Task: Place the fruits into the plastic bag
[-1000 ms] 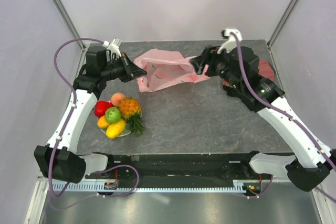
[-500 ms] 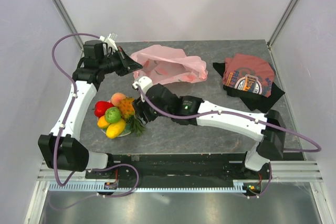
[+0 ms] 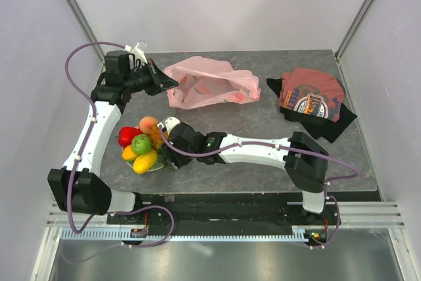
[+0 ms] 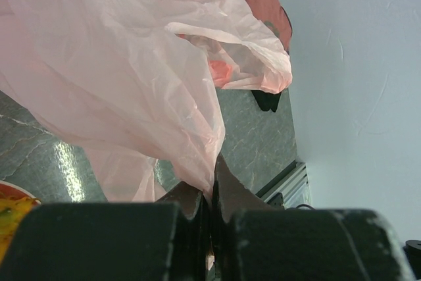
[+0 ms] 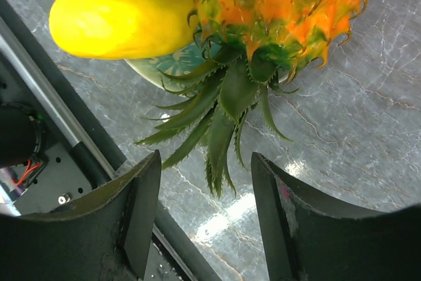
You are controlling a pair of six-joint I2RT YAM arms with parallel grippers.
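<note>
The plate (image 5: 168,64), a glazed dish whose pale rim carries a teal floral pattern, holds the heap of glossy toy fruits. The pineapple (image 5: 283,11) is orange and knobbly with spiky scales, and its stiff, pointed green leaves (image 5: 217,110) hang over the plate's near rim onto the grey, marble-veined table (image 3: 263,129). A smooth, oblong yellow fruit (image 5: 118,21) lies against the pineapple on the plate, with a round green fruit (image 3: 141,144) on top of it. A shiny red pepper-like piece (image 3: 127,136) and a matt peach (image 3: 147,123) sit on the plate's far side. The right gripper (image 5: 207,195) hovers at the plate's near rim, its black fingers spread wide with the leaf tips between them, gripping nothing. Beyond the plate, toward the far edge of the table, lies the plastic bag (image 3: 210,87), thin, translucent, pale pink and crumpled into soft folds. The left gripper (image 4: 212,182) is above the plate's far side, clamped tight on a pinch of the bag's film at its near corner. Well apart from the plate, to the far right in the overhead view, rests a folded dark-red T-shirt (image 3: 312,100) with a round printed emblem; its lettering is too small to read.
</note>
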